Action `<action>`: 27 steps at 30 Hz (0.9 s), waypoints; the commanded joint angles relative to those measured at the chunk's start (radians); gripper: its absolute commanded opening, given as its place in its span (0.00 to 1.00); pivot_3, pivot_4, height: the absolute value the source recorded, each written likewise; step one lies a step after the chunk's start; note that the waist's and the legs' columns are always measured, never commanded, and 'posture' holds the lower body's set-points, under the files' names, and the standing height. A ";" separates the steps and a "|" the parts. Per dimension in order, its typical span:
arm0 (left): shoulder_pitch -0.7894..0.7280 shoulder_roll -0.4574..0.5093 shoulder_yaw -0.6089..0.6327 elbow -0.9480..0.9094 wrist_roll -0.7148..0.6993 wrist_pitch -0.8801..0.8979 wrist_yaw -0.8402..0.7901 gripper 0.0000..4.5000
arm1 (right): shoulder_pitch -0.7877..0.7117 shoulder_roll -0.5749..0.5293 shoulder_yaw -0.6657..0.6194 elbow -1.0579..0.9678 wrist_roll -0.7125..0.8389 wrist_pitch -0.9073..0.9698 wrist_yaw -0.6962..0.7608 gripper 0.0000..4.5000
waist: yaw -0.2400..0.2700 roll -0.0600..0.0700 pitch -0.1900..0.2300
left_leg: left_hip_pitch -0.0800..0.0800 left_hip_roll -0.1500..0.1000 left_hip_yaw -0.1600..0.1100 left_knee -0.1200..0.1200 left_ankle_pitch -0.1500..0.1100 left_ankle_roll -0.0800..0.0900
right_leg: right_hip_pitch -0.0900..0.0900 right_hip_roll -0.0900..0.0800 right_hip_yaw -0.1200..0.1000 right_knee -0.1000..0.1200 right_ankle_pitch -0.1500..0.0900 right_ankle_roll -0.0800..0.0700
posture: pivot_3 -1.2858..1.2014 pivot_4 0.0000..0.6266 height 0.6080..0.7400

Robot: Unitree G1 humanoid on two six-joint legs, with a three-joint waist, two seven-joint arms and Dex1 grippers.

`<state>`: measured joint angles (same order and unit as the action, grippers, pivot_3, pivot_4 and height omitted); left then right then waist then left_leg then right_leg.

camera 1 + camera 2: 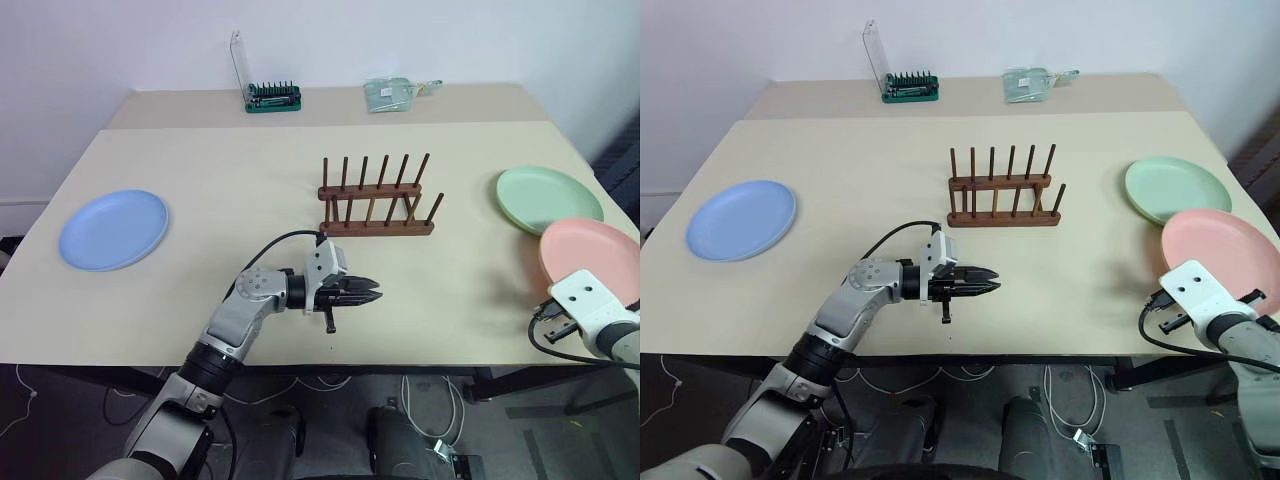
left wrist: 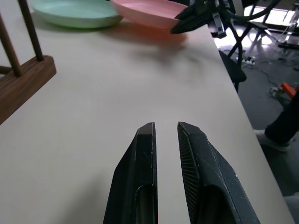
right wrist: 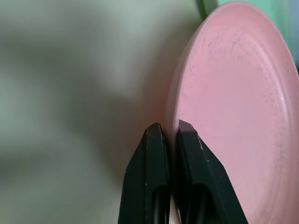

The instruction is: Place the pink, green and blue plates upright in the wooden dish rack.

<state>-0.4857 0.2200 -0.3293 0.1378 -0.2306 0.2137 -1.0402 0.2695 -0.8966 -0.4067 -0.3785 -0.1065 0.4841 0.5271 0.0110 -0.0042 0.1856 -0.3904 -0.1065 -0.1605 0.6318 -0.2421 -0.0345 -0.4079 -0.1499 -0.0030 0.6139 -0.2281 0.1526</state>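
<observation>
Right gripper (image 3: 169, 133) is clamped on the near rim of the pink plate (image 1: 592, 252), at the table's (image 1: 250, 180) right edge, its edge overlapping the green plate (image 1: 548, 197) behind. Left gripper (image 1: 368, 291) hovers mid-table, fingers nearly together, holding nothing. Wooden dish rack (image 1: 376, 205) stands empty at centre; blue plate (image 1: 113, 229) lies flat far left.

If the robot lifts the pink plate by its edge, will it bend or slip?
Probably it won't bend: the pink plate looks stiff with a raised rim. It may swing or slip, since the right claw pinches only its thin edge. Its matte surface likely helps grip.
</observation>
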 commanded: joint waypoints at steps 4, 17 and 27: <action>-0.028 -0.016 0.011 0.016 -0.009 -0.023 -0.005 0.16 | -0.505 0.066 -0.043 -0.220 0.503 0.110 0.112 0.01 | -0.029 -0.002 0.004 | 0.001 0.002 0.003 0.001 0.000 0.000 | 0.000 0.000 0.000 0.000 0.001 -0.001 | 0.52 0.24 1.00; 0.018 0.009 0.047 -0.039 -0.013 0.004 0.058 0.16 | -1.073 0.327 0.032 0.241 0.901 0.438 0.026 0.01 | 0.001 -0.010 0.003 | -0.003 0.000 -0.004 -0.001 -0.001 0.001 | -0.002 -0.001 -0.002 -0.002 0.004 -0.006 | 0.52 0.24 1.00; 0.037 0.019 0.061 -0.074 -0.020 0.033 0.079 0.16 | -1.157 0.330 -0.020 0.467 0.977 0.477 -0.004 0.01 | -0.008 -0.006 0.003 | -0.002 0.000 -0.003 -0.001 0.000 0.001 | -0.003 0.000 -0.002 0.000 0.004 -0.006 | 0.52 0.24 1.00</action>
<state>-0.4430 0.2366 -0.2860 0.1021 -0.2312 0.2508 -0.9596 -0.8459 -0.5673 -0.3814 0.0760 0.8426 0.9610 0.5363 0.0034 -0.0104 0.1882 -0.3923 -0.1066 -0.1633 0.6304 -0.2425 -0.0338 -0.4105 -0.1502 -0.0049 0.6142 -0.2244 0.1468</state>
